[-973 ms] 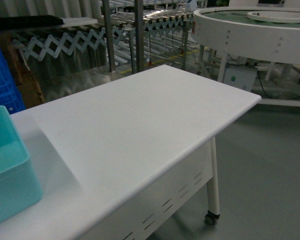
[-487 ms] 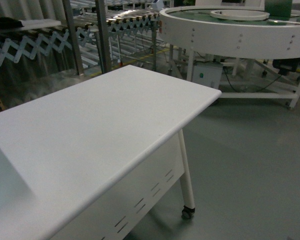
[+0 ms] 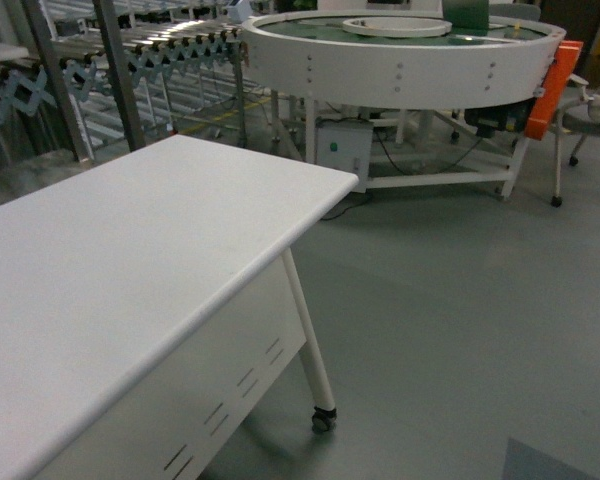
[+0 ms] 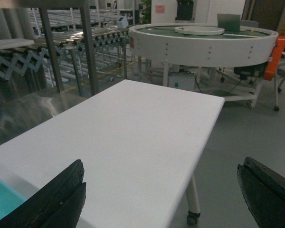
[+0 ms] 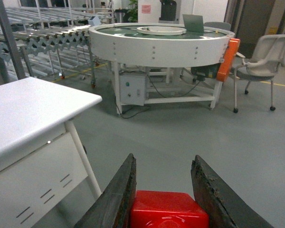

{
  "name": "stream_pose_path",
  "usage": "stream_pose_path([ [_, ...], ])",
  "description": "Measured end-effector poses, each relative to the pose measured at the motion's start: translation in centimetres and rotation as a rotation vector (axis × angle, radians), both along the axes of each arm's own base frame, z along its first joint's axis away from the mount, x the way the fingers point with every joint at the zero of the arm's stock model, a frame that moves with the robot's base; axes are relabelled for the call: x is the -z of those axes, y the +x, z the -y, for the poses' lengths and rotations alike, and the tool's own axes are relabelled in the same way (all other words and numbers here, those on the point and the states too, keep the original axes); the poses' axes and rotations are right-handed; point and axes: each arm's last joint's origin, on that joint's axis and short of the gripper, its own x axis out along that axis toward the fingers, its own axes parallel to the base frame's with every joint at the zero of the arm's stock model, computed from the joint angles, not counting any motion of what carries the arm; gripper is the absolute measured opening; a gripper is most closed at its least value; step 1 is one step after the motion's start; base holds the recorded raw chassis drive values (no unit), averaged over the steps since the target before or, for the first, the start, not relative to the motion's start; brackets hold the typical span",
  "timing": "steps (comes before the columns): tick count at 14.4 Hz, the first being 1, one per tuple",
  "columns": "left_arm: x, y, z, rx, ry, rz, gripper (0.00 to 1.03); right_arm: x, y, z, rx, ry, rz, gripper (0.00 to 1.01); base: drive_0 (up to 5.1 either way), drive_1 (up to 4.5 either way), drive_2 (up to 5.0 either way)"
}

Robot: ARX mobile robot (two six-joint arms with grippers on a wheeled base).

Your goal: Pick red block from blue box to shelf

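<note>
Right gripper (image 5: 164, 190) is clamping the red block (image 5: 168, 209) between its fingers, glossy face catching the light at 6 o'clock of the right wrist view. Left gripper (image 4: 164, 199) is hanging wide apart over the white table (image 4: 133, 133), a sliver of blue box (image 4: 2, 202) peeking at 8 o'clock. Round conveyor (image 5: 156, 40) is sitting beyond at 12.

1. The worktop (image 3: 130, 250) fills the left of the head view, with floor (image 3: 460, 300) to its right.
2. Behind the worktop stand uprights (image 3: 118, 70) and a roller conveyor (image 3: 170, 45).
3. A round table (image 3: 400, 60) stands beyond the worktop's far corner, to the right; a chair (image 5: 266, 52) stands right of it.
4. The red block (image 5: 168, 213) sits between the right hand (image 5: 164, 190) fingers.
5. The blue box (image 4: 2, 204) lies at the worktop's near left.
</note>
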Motion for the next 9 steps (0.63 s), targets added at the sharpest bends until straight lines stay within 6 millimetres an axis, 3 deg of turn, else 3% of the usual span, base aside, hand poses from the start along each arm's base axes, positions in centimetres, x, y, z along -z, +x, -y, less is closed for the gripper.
stream_pose_path([
  [9, 0.00, 0.00, 0.00, 0.000, 0.000, 0.000, 0.98, 0.00, 0.00, 0.00, 0.000, 0.000, 0.000, 0.29, -1.6, -1.58, -1.6],
])
